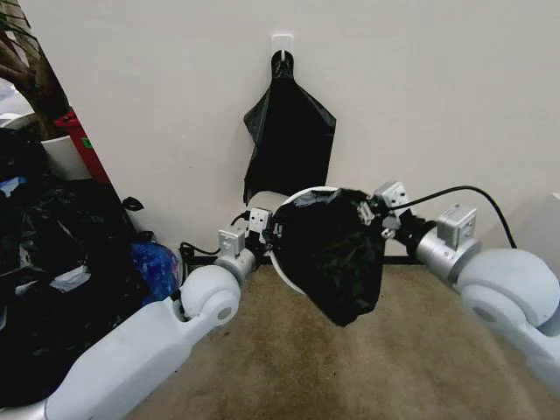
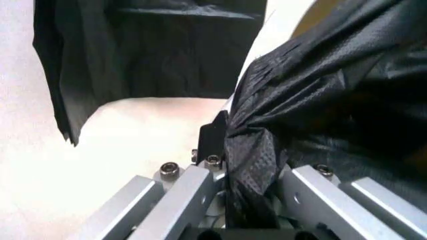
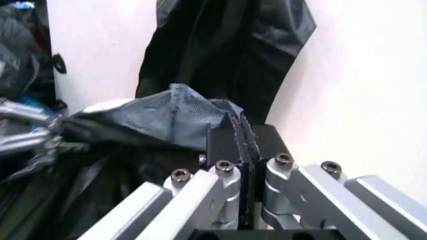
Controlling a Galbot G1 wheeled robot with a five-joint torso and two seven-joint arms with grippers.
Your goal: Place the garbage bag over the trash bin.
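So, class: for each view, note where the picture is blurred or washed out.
Head view: evenly lit, thin black plastic garbage bag sharp. Left wrist view: pale wall washed out, gripper close and soft. Right wrist view: gripper sharp, background hanging black bags blurred.

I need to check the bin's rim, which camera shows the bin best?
Head view: the bin's white rim arcs beside the bag. Right wrist shows a white sliver; left wrist shows bag, no clear bin.

I see the garbage bag (image 1: 337,262) as glossy black with a fine crinkled texture. The trash bin (image 1: 282,262) rim shows white. My arms are pale grey-white with silver metal. The wall (image 1: 437,87) is off-white, the carpet (image 1: 350,367) brownish-tan.
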